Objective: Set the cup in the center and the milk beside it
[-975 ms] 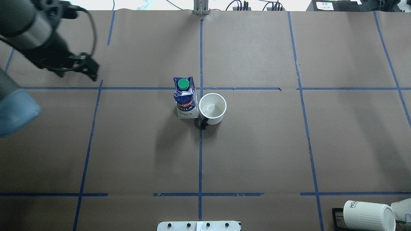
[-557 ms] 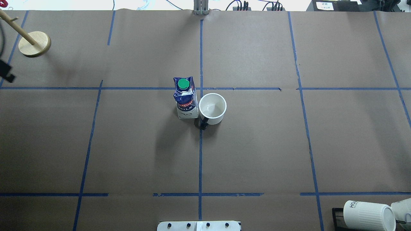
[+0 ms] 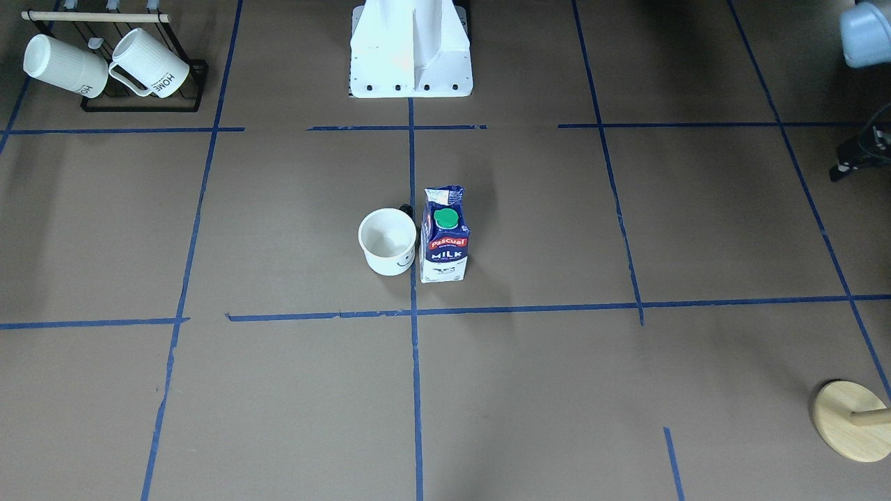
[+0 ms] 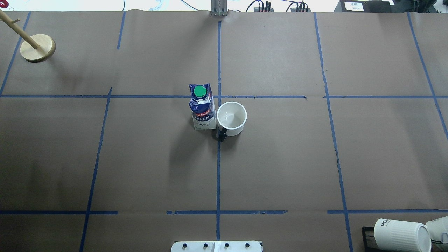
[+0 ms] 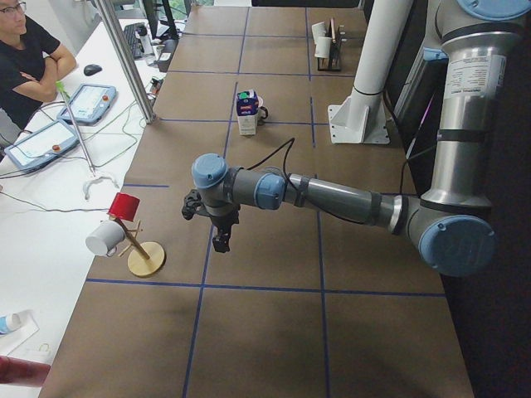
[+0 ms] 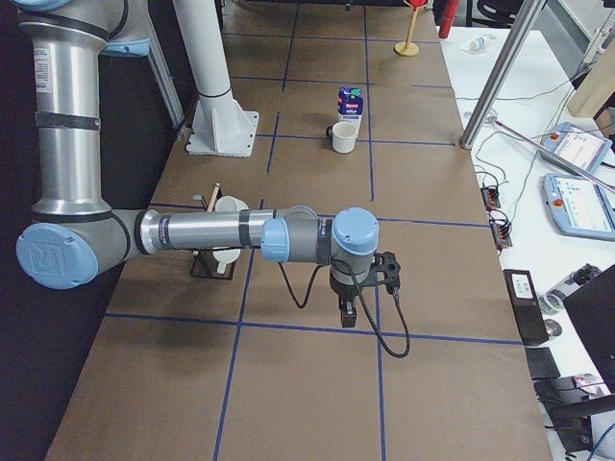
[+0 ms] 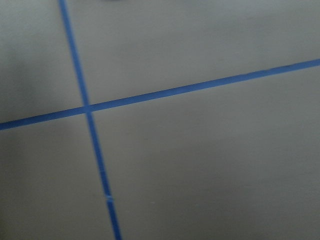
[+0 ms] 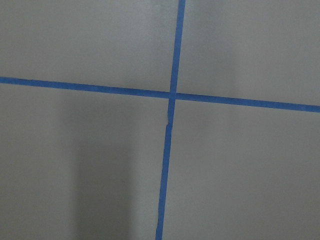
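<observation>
The cup (image 4: 231,118), white with a black handle and a smiley face, stands upright in the center square (image 4: 280,157), just right of its middle tape line. The milk (image 4: 202,106) stands upright against the cup's left side, on the other side of that line. Both also show in the front-facing view, cup (image 3: 387,243) and milk (image 3: 445,243). My left gripper (image 5: 220,242) hangs over the table's left end, far from both, and I cannot tell whether it is open or shut. My right gripper (image 6: 348,317) hangs over the right end, and I cannot tell its state either. The wrist views show only tape crossings.
A black rack with ribbed "HOME" mugs (image 4: 399,234) stands at the near right corner. A wooden mug tree (image 4: 36,47) stands at the far left, with a red cup and a white cup on it (image 5: 124,207). The robot's white base (image 3: 411,56) is at the near middle edge. An operator (image 5: 25,58) sits beyond the table.
My left arm has drawn back to the left and out of the overhead view, uncovering the wooden mug tree. The cup and the milk have not moved.
</observation>
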`<act>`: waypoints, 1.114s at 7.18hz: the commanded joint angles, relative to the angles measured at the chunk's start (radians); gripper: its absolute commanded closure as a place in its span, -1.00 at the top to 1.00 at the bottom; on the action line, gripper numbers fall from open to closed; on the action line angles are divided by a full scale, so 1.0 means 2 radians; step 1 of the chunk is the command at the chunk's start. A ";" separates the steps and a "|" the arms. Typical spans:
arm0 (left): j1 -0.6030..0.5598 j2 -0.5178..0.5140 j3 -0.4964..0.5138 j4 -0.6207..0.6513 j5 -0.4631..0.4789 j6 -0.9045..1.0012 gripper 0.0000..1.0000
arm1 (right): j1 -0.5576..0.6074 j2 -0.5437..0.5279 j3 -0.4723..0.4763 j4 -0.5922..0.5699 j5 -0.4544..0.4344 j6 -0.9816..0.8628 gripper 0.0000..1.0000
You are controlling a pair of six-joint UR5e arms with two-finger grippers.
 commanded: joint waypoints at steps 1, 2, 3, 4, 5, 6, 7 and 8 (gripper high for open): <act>-0.034 0.011 0.016 -0.006 0.001 0.023 1.00 | 0.000 -0.001 -0.001 0.003 0.004 0.026 1.00; -0.054 0.025 0.019 -0.004 0.001 0.056 1.00 | 0.000 -0.001 -0.002 0.004 0.006 0.026 1.00; -0.074 0.027 0.027 0.000 0.001 0.066 1.00 | 0.000 0.000 -0.002 0.003 0.007 0.026 1.00; -0.087 0.036 0.041 -0.001 0.000 0.074 1.00 | 0.000 0.001 -0.002 0.003 0.009 0.026 1.00; -0.088 0.042 0.043 -0.001 0.000 0.073 1.00 | 0.000 0.000 -0.002 0.003 0.009 0.026 1.00; -0.088 0.042 0.044 0.000 0.001 0.072 1.00 | 0.000 0.000 -0.002 0.003 0.009 0.026 1.00; -0.088 0.042 0.044 0.000 0.001 0.064 1.00 | 0.000 0.000 -0.003 0.003 0.009 0.026 1.00; -0.088 0.043 0.045 0.000 0.002 0.064 1.00 | 0.000 0.000 -0.005 0.003 0.008 0.026 1.00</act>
